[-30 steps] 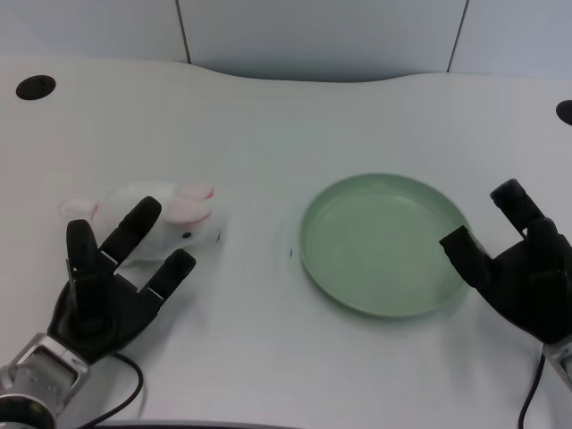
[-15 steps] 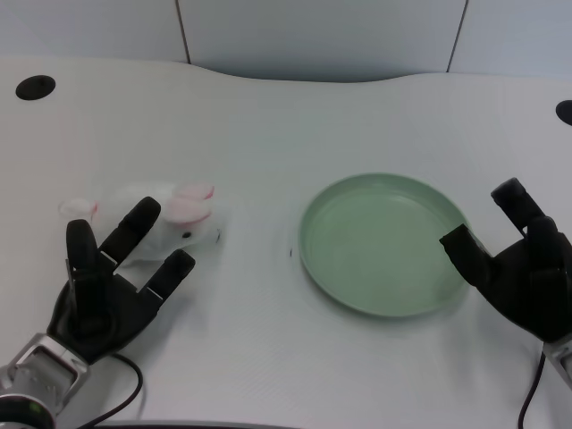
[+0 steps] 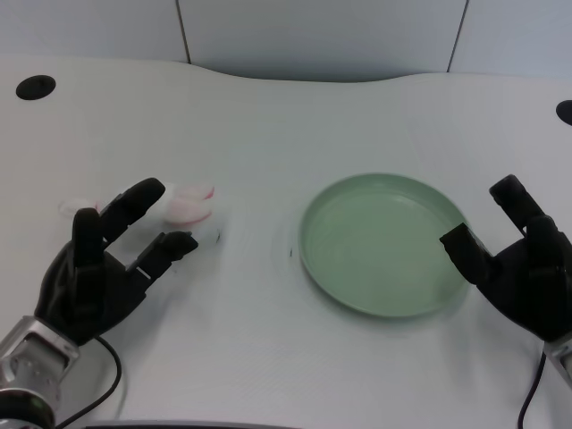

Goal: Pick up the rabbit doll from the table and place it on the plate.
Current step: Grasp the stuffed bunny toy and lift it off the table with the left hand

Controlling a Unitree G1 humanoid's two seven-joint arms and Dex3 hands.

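1. A white table [image 3: 268, 134] fills the head view, and pale wall panels run along its far edge.
2. A dark round hole [image 3: 36, 87] is cut into the table at the far left. Part of another hole [image 3: 565, 112] shows at the right edge.
3. A pale green round plate [image 3: 386, 243] with a raised rim lies flat on the table, right of centre.
4. The rabbit doll [image 3: 183, 207] lies on the table well to the left of the plate. It is white with pink-lined ears.
5. The left hand [image 3: 98, 268] covers most of the doll. Only the pink ears, a little of the white head and a faint pale patch off to the far left are visible.
6. The black fingers [image 3: 134, 201] of that hand are spread and reach forward over the doll's body. A lower finger points toward the doll's face.
7. I cannot tell whether the fingers are touching the doll or only hanging over it. No hold on it can be seen, and the doll sits on the table surface.
8. The silver forearm [image 3: 31, 366] of the left arm comes in from the lower left corner, with a black cable [image 3: 103, 389] looping beside it.
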